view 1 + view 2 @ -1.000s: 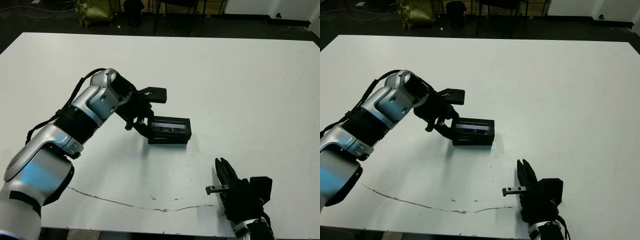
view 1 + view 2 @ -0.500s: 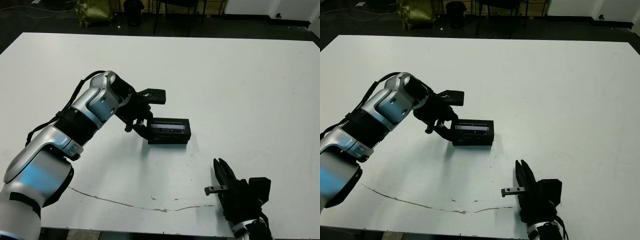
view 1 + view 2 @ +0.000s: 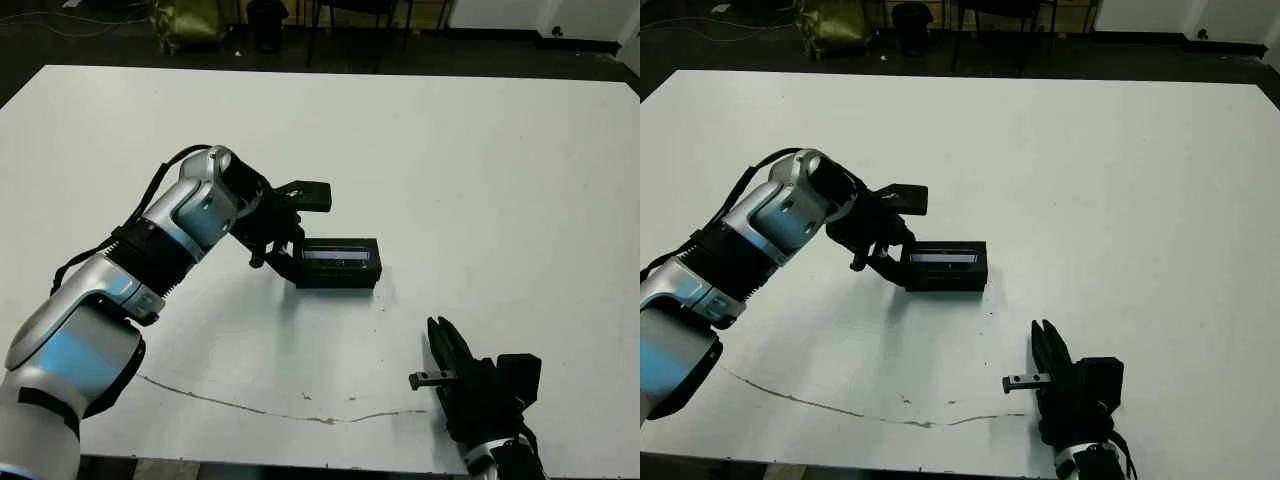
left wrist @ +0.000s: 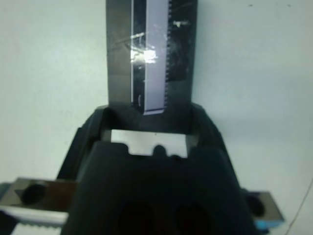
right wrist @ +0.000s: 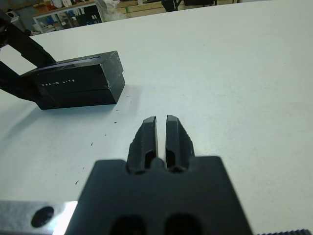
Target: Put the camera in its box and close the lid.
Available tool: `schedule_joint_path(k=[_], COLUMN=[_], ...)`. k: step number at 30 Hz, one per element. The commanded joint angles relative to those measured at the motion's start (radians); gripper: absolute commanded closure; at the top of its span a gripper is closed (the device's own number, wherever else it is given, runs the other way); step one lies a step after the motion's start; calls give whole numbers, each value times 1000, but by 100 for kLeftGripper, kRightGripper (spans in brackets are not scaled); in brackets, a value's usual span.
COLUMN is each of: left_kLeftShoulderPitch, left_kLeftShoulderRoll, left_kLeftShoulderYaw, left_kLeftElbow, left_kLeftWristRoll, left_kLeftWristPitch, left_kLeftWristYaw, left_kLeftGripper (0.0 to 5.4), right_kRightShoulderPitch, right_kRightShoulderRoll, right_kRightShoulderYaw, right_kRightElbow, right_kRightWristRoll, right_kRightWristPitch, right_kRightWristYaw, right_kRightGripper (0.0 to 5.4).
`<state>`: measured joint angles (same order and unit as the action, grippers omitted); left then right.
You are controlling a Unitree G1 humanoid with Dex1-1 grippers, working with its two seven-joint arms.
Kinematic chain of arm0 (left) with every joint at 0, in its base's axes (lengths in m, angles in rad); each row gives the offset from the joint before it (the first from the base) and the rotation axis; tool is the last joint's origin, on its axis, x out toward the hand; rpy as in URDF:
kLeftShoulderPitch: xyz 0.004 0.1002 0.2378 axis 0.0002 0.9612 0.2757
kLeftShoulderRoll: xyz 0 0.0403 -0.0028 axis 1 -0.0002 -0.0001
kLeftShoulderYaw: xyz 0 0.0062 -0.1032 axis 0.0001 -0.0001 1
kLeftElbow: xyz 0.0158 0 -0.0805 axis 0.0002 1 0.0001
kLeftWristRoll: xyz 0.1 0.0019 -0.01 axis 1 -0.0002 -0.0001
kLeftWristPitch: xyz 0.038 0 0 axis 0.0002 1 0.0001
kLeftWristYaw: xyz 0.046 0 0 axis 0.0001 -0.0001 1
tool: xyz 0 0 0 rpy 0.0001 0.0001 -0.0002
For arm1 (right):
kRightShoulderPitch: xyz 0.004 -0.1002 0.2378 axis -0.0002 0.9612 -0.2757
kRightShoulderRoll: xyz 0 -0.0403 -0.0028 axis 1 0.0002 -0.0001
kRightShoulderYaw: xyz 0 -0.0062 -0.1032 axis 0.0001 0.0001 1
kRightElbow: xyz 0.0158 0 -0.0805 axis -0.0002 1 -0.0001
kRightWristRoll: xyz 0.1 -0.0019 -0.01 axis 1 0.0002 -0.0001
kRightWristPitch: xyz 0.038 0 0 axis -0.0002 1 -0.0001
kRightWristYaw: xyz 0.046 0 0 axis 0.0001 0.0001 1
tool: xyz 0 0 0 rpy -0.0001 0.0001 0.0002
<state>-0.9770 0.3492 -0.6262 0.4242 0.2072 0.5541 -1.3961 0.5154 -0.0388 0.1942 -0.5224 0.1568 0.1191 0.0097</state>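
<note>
The box [image 3: 338, 277] lies at the table's middle with the lid [image 3: 340, 250] resting flat on top, its glossy strip [image 4: 156, 54] facing up. The camera is hidden from every view. My left gripper [image 3: 297, 228] is closed on the lid at the box's left end. Its fingers hold the two long sides of the lid. In the right wrist view, pale print shows on the side of the lid [image 5: 73, 81]. My right gripper [image 3: 443, 342] is shut on nothing, near the table's front edge and well apart from the box.
A thin brown crack or line [image 3: 250, 405] runs across the white table [image 3: 500, 180] near its front edge. Dark floor, a bag [image 3: 185, 22] and chair legs lie beyond the far edge.
My left arm has shifted slightly at the box's end. The lid has sunk slightly onto the box. The box and the right gripper stay where they were.
</note>
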Motion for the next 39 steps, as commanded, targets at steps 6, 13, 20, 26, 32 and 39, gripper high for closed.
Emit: schedule_joint_path(k=[6, 13, 20, 26, 32, 39], left_kLeftShoulderPitch=[41, 61, 62, 70, 86, 125], left_kLeftShoulderRoll=[11, 10, 7, 6, 1, 38], left_kLeftShoulderYaw=[-30, -27, -41, -53, -47, -58], left_kLeftElbow=[-2, -3, -23, -46, -77, -129], left_kLeftWristRoll=[2, 0, 1, -9, -9, 12], left_kLeftWristPitch=[42, 50, 76, 74, 92, -86], left_kLeftWristYaw=[-12, 15, 27, 31, 66, 91], left_kLeftGripper=[317, 317, 317, 317, 317, 229], right_kRightShoulderPitch=[41, 45, 58, 62, 65, 58], right_kRightShoulderRoll=[10, 9, 17, 10, 11, 11], right_kRightShoulderYaw=[-10, -2, 12, 14, 20, 11], right_kRightElbow=[32, 26, -7, -8, -12, 17], right_kRightWristRoll=[28, -6, -1, -3, -2, 16], right_kRightWristPitch=[-25, -4, 21, 19, 16, -20], right_kRightWristYaw=[25, 1, -17, -24, -22, 0], right_kRightGripper=[540, 540, 540, 540, 540, 540])
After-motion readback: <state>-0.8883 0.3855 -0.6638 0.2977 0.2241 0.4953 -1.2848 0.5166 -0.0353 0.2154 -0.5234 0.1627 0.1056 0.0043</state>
